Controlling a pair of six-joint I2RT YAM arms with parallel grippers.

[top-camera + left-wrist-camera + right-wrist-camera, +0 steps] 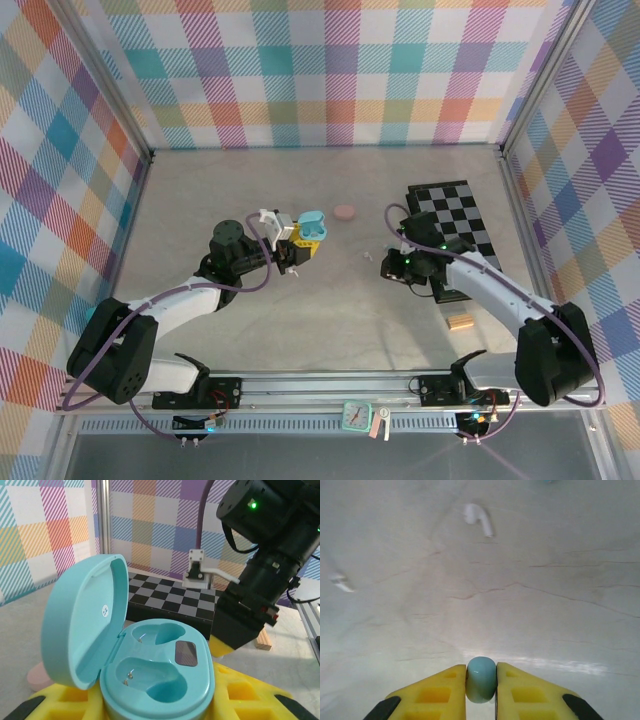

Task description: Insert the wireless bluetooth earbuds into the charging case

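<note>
While the left end effector [297, 243] clamps the open light-blue pebble-shaped charging case [195, 680], both wells empty, the right end effector [391, 265] pinches a light-blue plastic earbud [481, 679] at the case's 4 o'clock, apart. Step, prob.: carrying bud over. Next needs: align w/ a well, lower, release.

A lab test cell — plaid-printed walls [340, 70], aluminium frame posts [530, 100], a grey table [330, 310] with a mounting rail [330, 383].

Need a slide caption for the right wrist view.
Right pincer grips a light blue earbud; a white earbud lies on the table ahead.
</note>
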